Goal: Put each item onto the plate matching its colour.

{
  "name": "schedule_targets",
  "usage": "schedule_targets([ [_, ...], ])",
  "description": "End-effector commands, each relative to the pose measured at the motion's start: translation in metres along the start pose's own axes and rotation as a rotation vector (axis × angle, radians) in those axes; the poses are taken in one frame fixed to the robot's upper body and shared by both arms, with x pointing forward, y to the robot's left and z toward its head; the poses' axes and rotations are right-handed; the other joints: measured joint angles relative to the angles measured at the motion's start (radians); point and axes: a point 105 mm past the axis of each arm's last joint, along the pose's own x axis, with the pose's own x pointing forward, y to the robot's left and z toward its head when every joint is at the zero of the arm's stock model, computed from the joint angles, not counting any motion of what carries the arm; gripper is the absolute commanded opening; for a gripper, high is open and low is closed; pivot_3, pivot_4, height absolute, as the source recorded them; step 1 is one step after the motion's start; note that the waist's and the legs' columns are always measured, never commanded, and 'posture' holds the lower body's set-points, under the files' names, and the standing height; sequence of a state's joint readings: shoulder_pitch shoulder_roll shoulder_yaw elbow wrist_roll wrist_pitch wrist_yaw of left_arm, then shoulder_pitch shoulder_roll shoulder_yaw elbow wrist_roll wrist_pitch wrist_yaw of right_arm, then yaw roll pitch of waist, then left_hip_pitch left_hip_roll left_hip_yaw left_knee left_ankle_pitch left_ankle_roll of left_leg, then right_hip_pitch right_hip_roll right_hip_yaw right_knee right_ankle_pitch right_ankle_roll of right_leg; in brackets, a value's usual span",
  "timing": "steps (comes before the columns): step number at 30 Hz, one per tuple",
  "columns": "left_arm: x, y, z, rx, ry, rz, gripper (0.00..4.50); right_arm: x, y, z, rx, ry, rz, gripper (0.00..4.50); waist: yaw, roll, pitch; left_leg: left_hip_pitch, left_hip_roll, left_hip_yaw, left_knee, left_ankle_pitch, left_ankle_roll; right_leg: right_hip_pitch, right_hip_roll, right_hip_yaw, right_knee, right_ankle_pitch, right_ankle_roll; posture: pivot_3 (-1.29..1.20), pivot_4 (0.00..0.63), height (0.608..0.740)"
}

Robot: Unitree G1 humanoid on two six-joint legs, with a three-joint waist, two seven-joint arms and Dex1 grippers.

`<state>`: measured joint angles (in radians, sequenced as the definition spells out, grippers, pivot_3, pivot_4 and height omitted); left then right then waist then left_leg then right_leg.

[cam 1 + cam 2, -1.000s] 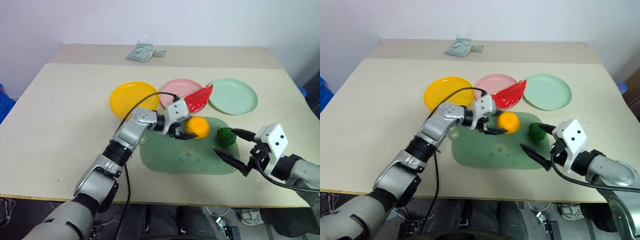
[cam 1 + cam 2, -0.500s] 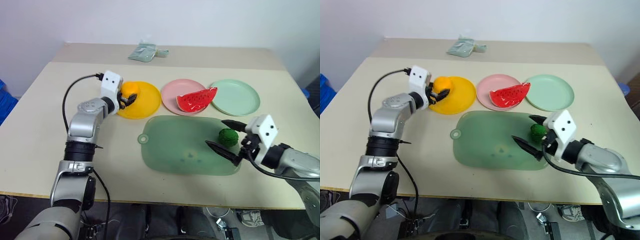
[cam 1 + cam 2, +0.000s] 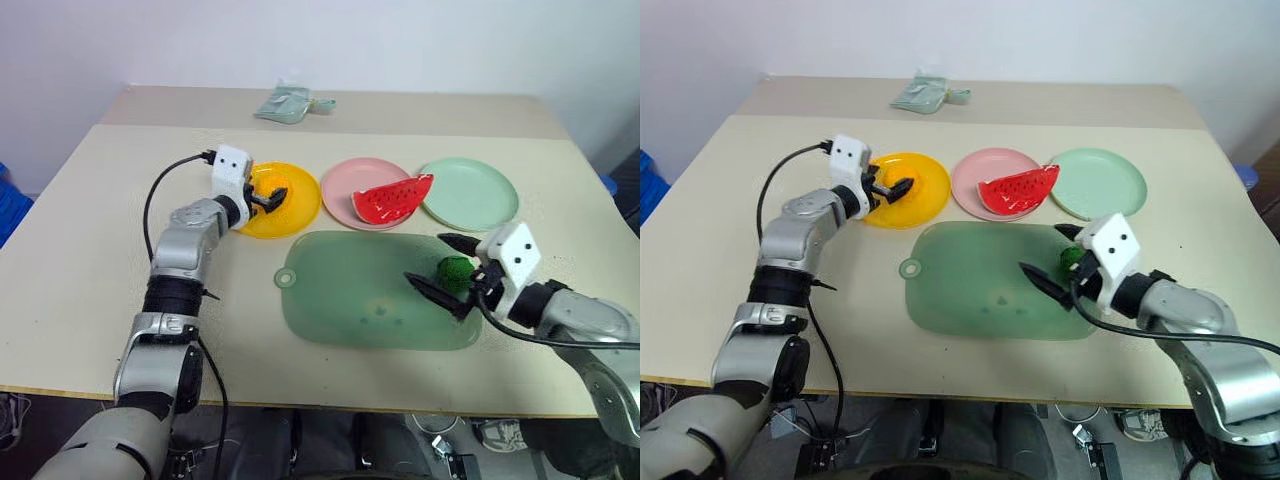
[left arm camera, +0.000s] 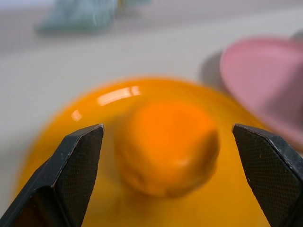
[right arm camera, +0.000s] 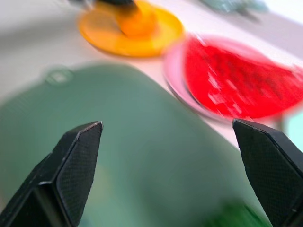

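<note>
The round orange fruit (image 4: 165,146) lies on the yellow plate (image 3: 296,207), between the spread fingers of my open left gripper (image 3: 272,197), which do not touch it. The red watermelon wedge (image 3: 397,197) rests on the pink plate (image 3: 344,180). Right of it, the pale mint green plate (image 3: 468,192) holds nothing. The bumpy dark-green ball (image 3: 457,272) sits on the right part of the translucent green mat (image 3: 360,300). My right gripper (image 3: 423,258) is open, one finger on each side of the ball.
A folded pale green cloth (image 3: 290,104) lies at the back of the table. A black cable (image 3: 160,190) loops from my left wrist. The table's front edge runs just below the mat.
My left gripper carried the orange fruit from above the mat leftward to the yellow plate and opened, leaving it there. My right gripper slid forward until its fingers flank the green ball.
</note>
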<state>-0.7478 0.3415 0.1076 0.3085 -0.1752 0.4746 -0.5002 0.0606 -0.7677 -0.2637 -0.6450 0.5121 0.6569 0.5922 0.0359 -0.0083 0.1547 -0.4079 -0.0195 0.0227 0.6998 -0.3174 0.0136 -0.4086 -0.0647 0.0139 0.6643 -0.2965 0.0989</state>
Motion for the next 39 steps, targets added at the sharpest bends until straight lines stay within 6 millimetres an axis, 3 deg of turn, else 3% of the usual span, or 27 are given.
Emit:
schedule_targets([
  [1,-0.021,-0.005,0.025,0.075,-0.104,-0.061,4.44,-0.009,-0.017,-0.004,-0.023,0.027,-0.097,4.5,-0.002,0.0,0.0,0.0,0.0,0.0,0.0,0.0,0.0,0.0,0.0,0.0,0.0,0.0,0.0,0.0,0.15,0.74],
  [3,-0.029,-0.015,0.026,0.108,-0.109,-0.13,4.44,-0.011,-0.021,-0.009,-0.007,0.043,-0.116,4.5,-0.003,0.0,0.0,0.001,0.0,0.0,0.0,0.0,-0.001,0.0,0.0,0.001,0.0,0.0,0.0,0.0,0.15,0.74],
  [9,-0.076,-0.116,0.001,0.139,-0.041,-0.713,4.44,-0.003,-0.033,-0.039,0.018,0.15,-0.176,4.5,-0.006,0.001,0.0,0.001,0.0,0.0,0.0,0.0,-0.001,0.001,-0.001,0.001,0.0,0.0,0.0,0.0,0.15,0.74],
  [14,-0.089,-0.155,-0.012,0.172,-0.025,-0.865,4.44,0.005,-0.04,-0.048,0.076,0.163,-0.214,4.5,-0.017,0.001,-0.001,0.001,0.001,0.0,0.0,0.001,-0.001,0.001,0.0,0.001,0.0,0.0,0.0,0.0,0.15,0.74],
  [17,-0.086,-0.158,-0.014,0.188,-0.026,-0.853,4.44,0.008,-0.044,-0.052,0.098,0.165,-0.233,4.5,-0.025,0.002,-0.001,0.001,0.001,0.0,-0.001,0.0,-0.001,0.001,0.0,0.001,0.0,0.0,0.0,0.0,0.15,0.74],
  [18,-0.085,-0.158,-0.014,0.186,-0.025,-0.849,4.48,0.009,-0.045,-0.053,0.106,0.167,-0.236,4.25,-0.025,0.002,-0.001,0.001,0.001,0.0,-0.001,0.0,-0.001,0.001,0.0,0.001,0.0,0.0,0.0,0.0,0.15,0.74],
  [20,-0.085,-0.158,-0.013,0.185,-0.022,-0.85,4.5,0.01,-0.044,-0.054,0.124,0.154,-0.231,3.68,-0.025,0.002,-0.001,0.001,0.001,0.0,-0.001,0.0,-0.001,0.001,0.001,0.001,0.0,0.0,0.0,0.0,0.15,0.74],
  [22,-0.086,-0.157,-0.014,0.189,-0.016,-0.852,4.5,0.01,-0.044,-0.054,0.129,0.144,-0.228,2.62,-0.025,0.002,-0.001,0.001,0.001,0.0,-0.001,0.0,-0.001,0.001,0.001,0.001,0.0,0.0,0.0,0.0,0.15,0.74],
  [24,-0.086,-0.156,-0.015,0.198,-0.008,-0.854,4.5,0.01,-0.043,-0.053,0.124,0.137,-0.22,1.88,-0.024,0.002,-0.001,0.001,0.001,0.0,-0.001,0.0,0.0,0.001,0.001,0.001,0.0,0.0,0.0,0.0,0.15,0.74],
  [29,-0.082,-0.153,-0.017,0.198,-0.007,-0.808,4.5,0.016,-0.052,-0.034,0.07,0.055,-0.247,1.88,-0.025,0.002,-0.001,0.001,0.001,0.0,-0.001,0.0,0.0,0.001,0.001,0.001,-0.001,0.0,0.0,0.0,0.15,0.74],
  [33,-0.072,-0.15,-0.014,0.155,-0.027,-0.723,4.5,0.031,-0.085,-0.014,0.033,-0.004,-0.359,1.88,-0.03,0.002,-0.001,0.002,0.001,0.001,-0.001,0.0,-0.001,0.001,0.001,0.001,0.0,0.0,0.0,0.0,0.15,0.74],
  [39,-0.068,-0.159,-0.014,0.148,-0.045,-0.691,4.5,0.073,-0.148,-0.021,0.065,0.075,-0.513,1.88,-0.035,0.002,-0.001,0.002,0.001,0.002,-0.001,0.001,-0.002,0.001,0.002,0.001,0.0,0.0,0.0,0.0,0.15,0.74],
])
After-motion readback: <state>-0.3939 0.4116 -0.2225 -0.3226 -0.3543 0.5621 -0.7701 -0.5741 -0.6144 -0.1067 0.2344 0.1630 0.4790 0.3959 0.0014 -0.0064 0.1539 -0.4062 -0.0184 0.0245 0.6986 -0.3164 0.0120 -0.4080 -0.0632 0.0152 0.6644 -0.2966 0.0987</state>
